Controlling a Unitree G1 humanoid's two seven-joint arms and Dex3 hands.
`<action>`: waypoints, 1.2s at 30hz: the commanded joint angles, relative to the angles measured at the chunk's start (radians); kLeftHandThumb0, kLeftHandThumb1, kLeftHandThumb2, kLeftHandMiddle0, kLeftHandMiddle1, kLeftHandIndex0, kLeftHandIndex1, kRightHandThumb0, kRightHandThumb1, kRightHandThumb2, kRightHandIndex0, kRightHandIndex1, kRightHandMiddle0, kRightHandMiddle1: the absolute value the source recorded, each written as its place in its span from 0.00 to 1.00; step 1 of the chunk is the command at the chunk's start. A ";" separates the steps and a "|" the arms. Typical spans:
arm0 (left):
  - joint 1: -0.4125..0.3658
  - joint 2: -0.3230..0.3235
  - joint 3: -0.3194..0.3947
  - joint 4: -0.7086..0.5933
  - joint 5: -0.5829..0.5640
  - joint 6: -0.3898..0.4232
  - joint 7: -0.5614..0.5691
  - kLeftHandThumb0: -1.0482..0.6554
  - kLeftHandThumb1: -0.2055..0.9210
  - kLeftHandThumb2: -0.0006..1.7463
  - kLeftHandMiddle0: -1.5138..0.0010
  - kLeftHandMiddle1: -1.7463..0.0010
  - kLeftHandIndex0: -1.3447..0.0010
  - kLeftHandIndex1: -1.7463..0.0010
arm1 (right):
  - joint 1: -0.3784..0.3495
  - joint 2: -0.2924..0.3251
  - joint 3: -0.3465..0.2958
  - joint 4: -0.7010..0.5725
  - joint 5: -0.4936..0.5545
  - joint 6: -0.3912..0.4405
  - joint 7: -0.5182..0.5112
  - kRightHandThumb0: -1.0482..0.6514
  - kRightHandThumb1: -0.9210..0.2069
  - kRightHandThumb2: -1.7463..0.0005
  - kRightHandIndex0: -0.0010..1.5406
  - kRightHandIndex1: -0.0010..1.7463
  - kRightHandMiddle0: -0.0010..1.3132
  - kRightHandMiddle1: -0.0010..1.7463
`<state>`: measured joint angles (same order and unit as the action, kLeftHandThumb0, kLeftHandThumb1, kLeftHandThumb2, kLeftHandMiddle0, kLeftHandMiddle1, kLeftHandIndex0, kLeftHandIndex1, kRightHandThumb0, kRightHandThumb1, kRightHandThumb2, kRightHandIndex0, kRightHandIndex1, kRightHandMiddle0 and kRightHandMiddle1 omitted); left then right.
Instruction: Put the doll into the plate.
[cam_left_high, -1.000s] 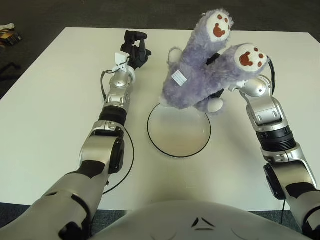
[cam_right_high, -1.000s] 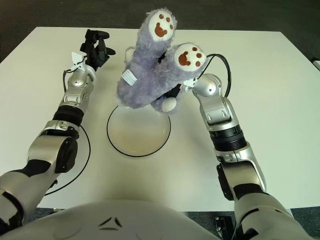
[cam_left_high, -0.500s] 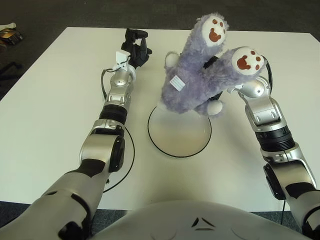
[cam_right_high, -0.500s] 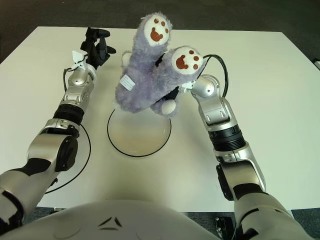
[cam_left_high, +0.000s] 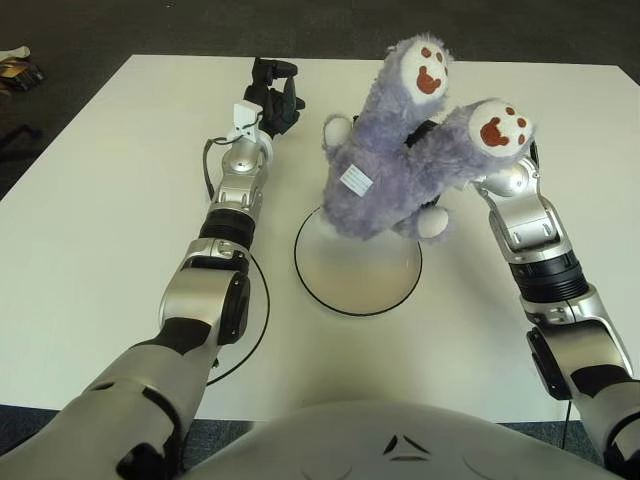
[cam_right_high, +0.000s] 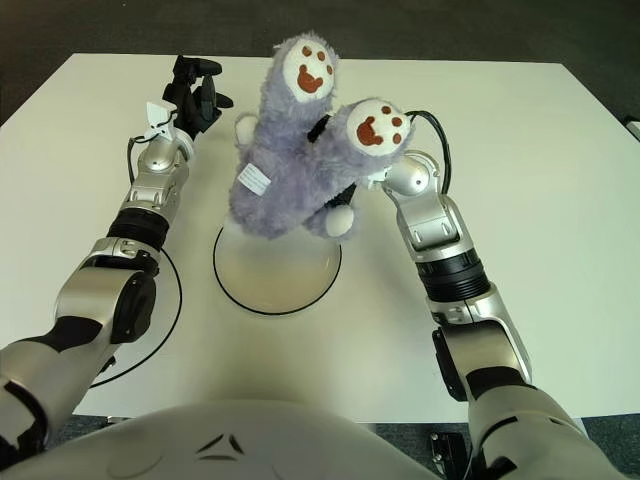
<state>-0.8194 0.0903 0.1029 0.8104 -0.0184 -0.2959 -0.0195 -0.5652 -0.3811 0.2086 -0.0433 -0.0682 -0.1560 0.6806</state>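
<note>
You see a doll (cam_left_high: 395, 150) of shaggy lavender plush, its pile long and matt, with smooth cream soles bearing brown paw prints and a small white cloth tag sewn to its flank. The plate (cam_left_high: 357, 266) reads as smooth and faintly glossy, off-white with a thin dark rim. The worktop (cam_left_high: 100, 230) is a plain white surface, smooth and matt. You note the left hand (cam_left_high: 270, 95) is matt black, apparently plastic. The right hand (cam_left_high: 425, 125) is mostly buried in the plush; what shows is dark. Both forearms are brushed silver metal with black ribbed collars and glossy black cables.
</note>
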 joint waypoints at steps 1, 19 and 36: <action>-0.020 -0.001 -0.001 0.004 0.001 -0.011 0.007 0.25 1.00 0.41 0.79 0.11 1.00 0.14 | -0.005 -0.002 0.006 0.008 0.022 -0.032 0.019 0.62 0.90 0.00 0.62 0.93 0.54 1.00; -0.019 0.005 0.006 0.000 -0.003 -0.005 0.003 0.27 0.92 0.45 0.76 0.09 1.00 0.10 | 0.021 -0.013 0.017 -0.073 0.001 0.019 0.011 0.62 0.89 0.01 0.62 0.92 0.53 1.00; -0.019 0.004 0.011 -0.003 0.000 0.003 0.019 0.28 0.98 0.45 0.78 0.09 1.00 0.06 | 0.056 -0.040 0.031 -0.228 -0.135 0.161 -0.049 0.61 0.75 0.17 0.47 1.00 0.65 0.75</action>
<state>-0.8194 0.0910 0.1132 0.8098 -0.0205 -0.2964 -0.0118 -0.5158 -0.4088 0.2364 -0.2499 -0.1857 -0.0053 0.6394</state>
